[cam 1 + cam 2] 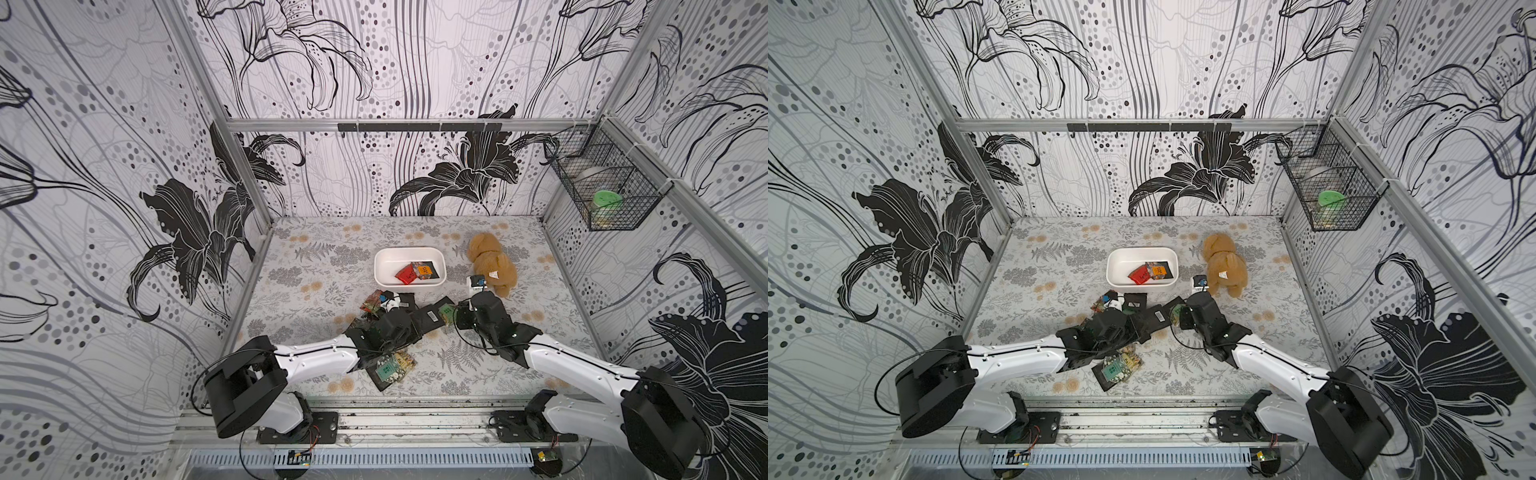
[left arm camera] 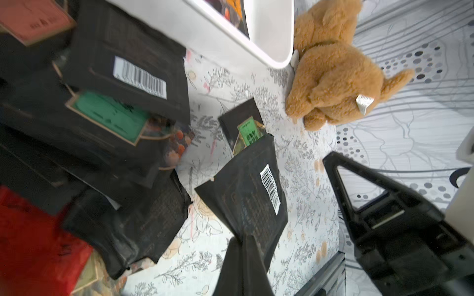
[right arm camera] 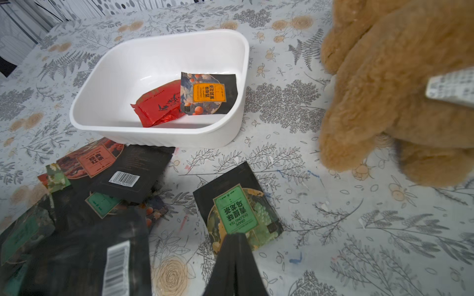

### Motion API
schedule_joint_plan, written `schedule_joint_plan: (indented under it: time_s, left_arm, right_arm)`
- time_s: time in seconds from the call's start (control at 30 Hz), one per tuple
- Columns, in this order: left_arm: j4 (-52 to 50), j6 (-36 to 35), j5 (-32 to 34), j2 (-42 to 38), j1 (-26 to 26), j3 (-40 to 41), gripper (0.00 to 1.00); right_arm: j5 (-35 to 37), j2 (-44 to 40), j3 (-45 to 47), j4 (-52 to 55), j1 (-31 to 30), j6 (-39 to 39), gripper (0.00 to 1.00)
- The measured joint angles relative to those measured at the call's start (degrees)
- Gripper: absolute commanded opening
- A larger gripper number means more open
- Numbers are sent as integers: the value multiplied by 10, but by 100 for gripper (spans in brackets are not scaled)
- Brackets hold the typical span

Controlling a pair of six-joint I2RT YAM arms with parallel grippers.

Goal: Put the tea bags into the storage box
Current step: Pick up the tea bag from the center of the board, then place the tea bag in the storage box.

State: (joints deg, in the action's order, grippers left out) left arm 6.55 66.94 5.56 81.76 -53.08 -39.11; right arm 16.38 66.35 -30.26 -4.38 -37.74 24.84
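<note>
Box (image 1: pixel 386 266): white, shallow and round-cornered; it is seen at the middle of the counter (image 1: pixel 299 291) in both top views.
Tea bags in the box: two are seen at its right end. A crumpled red tea bag (image 3: pixel 159 107) is partly overlapped by a dark orange-label tea bag (image 3: pixel 209 93).
Loose tea bags (image 1: pixel 388 301): flat square sachets, mostly black. Barcodes are shown on some, green or red labels on others. They are scattered just below the box in the frame, and a few more (image 1: pixel 390 368) are seen lower down by the left arm.
Left claw (image 2: pixel 243 239): pressed together on the edge of a black barcode tea bag (image 2: pixel 246 202).
Right claw (image 3: pixel 234 237): pressed together, empty, above a green-label tea bag (image 3: pixel 236 210), on which pale grapes are printed.
Toy bear (image 1: pixel 492 262): tan plush, lying near the box, to its right.
</note>
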Motion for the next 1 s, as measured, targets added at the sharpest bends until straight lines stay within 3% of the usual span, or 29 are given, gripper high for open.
schedule_joint_plan:
  time_s: [0.37, 0.67, 1.0]
  left_arm:
    - [-109, -78, 23, 17, 74, -168, 0]
    - [-150, -134, 24, 150, 149, -316, 0]
    - [-205, -177, 30, 301, 171, -457, 0]
  right_arm:
    - [6, 0, 4, -4, 0, 0, 6]
    - [4, 0, 4, -6, 0, 0, 6]
    - [-5, -7, 7, -14, 0, 0, 7]
